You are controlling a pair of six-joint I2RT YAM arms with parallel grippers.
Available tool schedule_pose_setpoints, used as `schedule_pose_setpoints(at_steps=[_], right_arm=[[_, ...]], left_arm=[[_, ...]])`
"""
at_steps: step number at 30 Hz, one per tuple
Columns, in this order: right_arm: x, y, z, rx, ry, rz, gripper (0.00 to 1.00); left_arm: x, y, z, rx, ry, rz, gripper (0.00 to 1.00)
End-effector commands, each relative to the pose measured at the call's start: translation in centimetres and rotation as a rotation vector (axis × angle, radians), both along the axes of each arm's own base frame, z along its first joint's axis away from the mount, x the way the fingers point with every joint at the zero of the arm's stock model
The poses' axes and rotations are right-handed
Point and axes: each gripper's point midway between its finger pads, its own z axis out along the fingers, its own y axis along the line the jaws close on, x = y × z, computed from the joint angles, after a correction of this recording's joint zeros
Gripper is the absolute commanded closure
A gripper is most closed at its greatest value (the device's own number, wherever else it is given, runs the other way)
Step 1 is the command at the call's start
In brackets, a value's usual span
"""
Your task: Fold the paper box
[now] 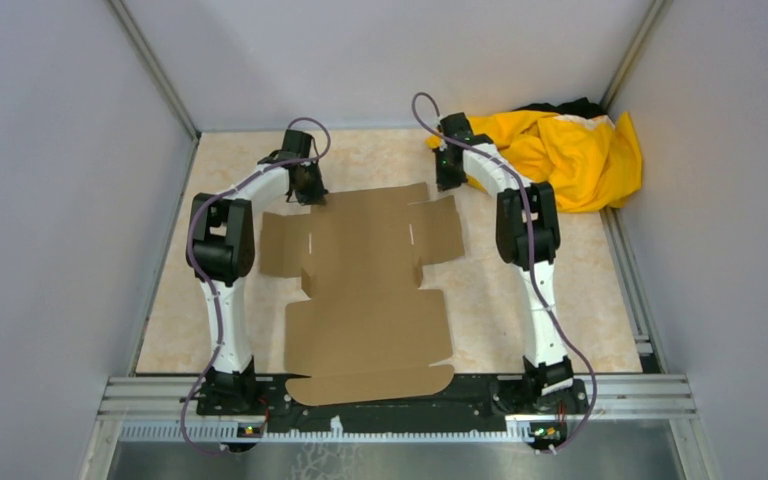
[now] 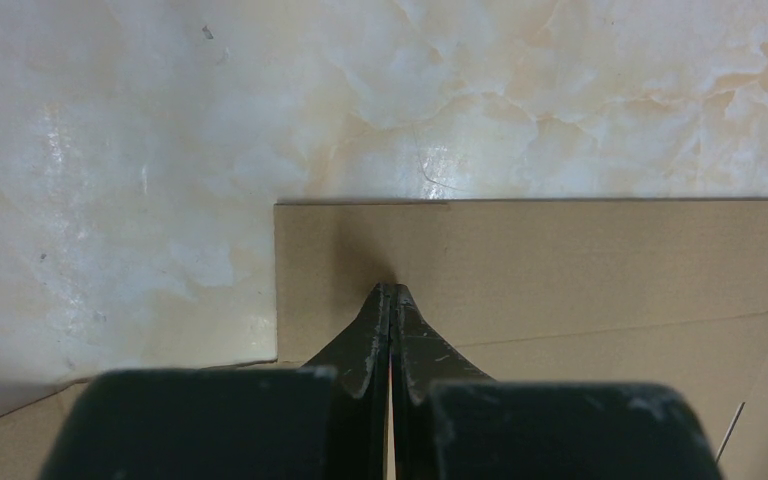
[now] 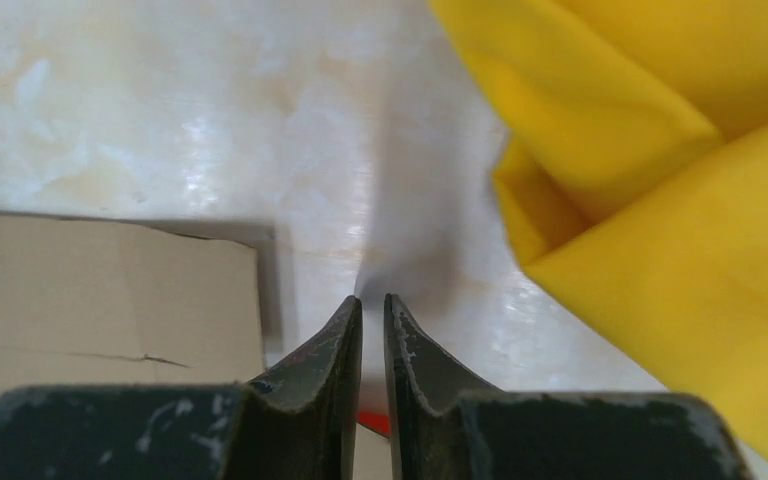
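Left gripper, closed, points at paper box.

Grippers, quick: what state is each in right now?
Left gripper: jaws closed, holding nothing, over the paper box.
Right gripper: jaws a slit apart; red bit between them, grip cannot be told.

Brown paper box, yellow cloth

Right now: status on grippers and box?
Left gripper shut, over a far corner of the paper box. Right gripper barely parted, off the cardboard. Box flat, unfolded. Yellow cloth close beside it.
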Motion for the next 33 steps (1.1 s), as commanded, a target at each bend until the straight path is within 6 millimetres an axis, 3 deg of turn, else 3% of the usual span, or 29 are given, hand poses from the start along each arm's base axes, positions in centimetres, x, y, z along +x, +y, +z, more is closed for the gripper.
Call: schedule_pose_setpoints(at_steps=[1,9,18,33], right_arm=[[0.4,-1.2,3.2,-0.070,-0.078,-0.022,0.86],[0.5,-0.5,2.6,-0.040,-0.071,0.002,0.86],[0.3,3.1,3.2,0.036,-0.085,0.072,0.86],[0.9,5.3,6.9,0.122,-0.174,0.108,0.86]], left_arm=[[-3.0,0.1,-4.0,0.022,0.139,-0.026,1.00],[-3.0,0.1,-4.2,0.020,0.141,-0.025,1.00],[-3.1,0.0,-4.3,0.016,0.145,-0.026,1.00],[-3.1,-0.1,-4.4,0.008,0.146,-0.028,1.00]])
